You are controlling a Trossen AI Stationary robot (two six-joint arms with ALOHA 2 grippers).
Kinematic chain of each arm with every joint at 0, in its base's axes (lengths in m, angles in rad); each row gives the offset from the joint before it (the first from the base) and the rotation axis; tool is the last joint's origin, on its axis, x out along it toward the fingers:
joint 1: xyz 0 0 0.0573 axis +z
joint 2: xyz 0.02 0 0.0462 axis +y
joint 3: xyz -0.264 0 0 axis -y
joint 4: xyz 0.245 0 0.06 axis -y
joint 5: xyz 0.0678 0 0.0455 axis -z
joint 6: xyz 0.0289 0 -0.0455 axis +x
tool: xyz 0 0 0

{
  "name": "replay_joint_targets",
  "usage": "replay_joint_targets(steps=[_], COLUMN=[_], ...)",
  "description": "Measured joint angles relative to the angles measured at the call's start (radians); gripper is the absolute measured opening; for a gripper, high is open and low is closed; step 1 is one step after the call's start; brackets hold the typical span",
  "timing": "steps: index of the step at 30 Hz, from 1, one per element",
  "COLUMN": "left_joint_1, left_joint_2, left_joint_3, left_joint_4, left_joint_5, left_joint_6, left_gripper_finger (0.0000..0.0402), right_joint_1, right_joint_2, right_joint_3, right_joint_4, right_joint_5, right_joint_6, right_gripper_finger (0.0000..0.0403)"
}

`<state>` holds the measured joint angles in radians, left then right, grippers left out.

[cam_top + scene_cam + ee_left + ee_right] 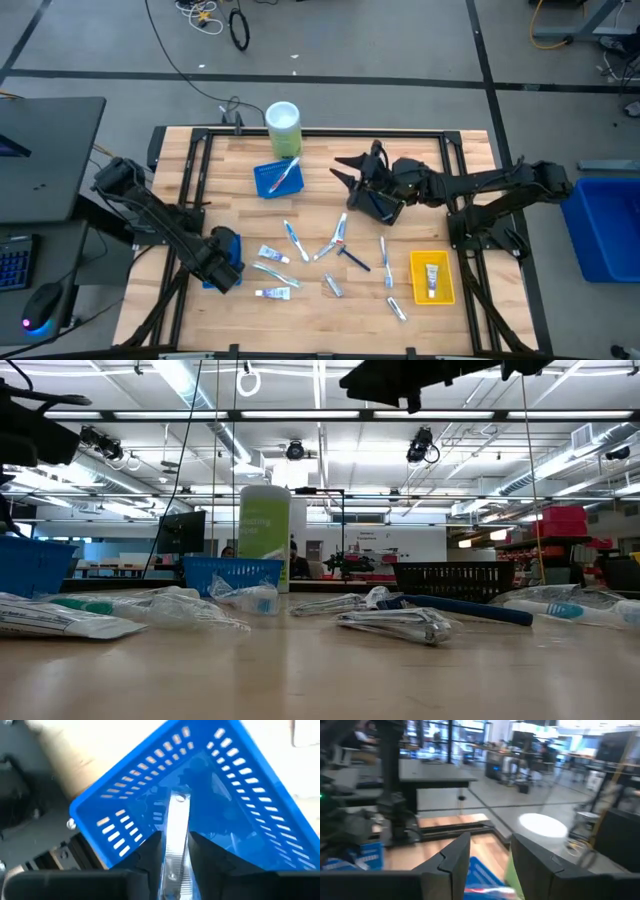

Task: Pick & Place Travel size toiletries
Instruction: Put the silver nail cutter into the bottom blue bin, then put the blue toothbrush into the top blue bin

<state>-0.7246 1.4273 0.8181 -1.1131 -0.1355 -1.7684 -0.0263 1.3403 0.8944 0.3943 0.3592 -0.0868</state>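
My left gripper (222, 262) points down over a blue slotted tray (125, 795) at the table's near left. A clear-wrapped, silvery toiletry (176, 827) stands between its fingers. My right gripper (347, 172) hovers level and open above the far middle of the table, with nothing between its fingers (455, 860). Several travel size toiletries (300, 245), white tubes, toothbrushes and razors, lie loose on the wood between the arms. A second blue basket (277, 178) holds a toothbrush. A yellow tray (416, 290) holds a white tube. My left gripper has the wrapped toiletry's long sides (175, 850) between its two fingers, which point down and lie across it. The piece hangs lengthwise below the fingers. Its free end (180, 798) reaches down inside the blue tray; whether it rests on the floor I cannot tell.
A tall green-and-white cylinder (283, 125) stands at the far edge behind the blue basket. A black slotted tray (455, 578) sits toward the right under my right arm. A large blue bin (605, 230) stands off the table's right side. Black frame rails border the tabletop.
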Motion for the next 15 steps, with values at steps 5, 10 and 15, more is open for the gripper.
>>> replay_joint_targets(steps=[5,10,15], left_joint_1=[0.010,0.013,0.016], left_joint_2=[0.000,-0.042,-0.112], left_joint_3=[0.016,0.136,0.265], left_joint_4=[-0.018,-0.173,-0.183], left_joint_5=[0.011,-0.106,-0.446], left_joint_6=[0.101,0.101,0.270], left_gripper_finger=[0.0131,0.0132,0.0124], right_joint_1=[-0.006,-0.006,-0.008], right_joint_2=[0.008,0.039,0.087], right_joint_3=[0.000,0.000,0.000], right_joint_4=[-0.001,0.012,0.032], right_joint_5=[-0.021,-0.021,-0.055], right_joint_6=[0.000,0.026,0.087], right_gripper_finger=[0.0171,0.0197,0.0230])
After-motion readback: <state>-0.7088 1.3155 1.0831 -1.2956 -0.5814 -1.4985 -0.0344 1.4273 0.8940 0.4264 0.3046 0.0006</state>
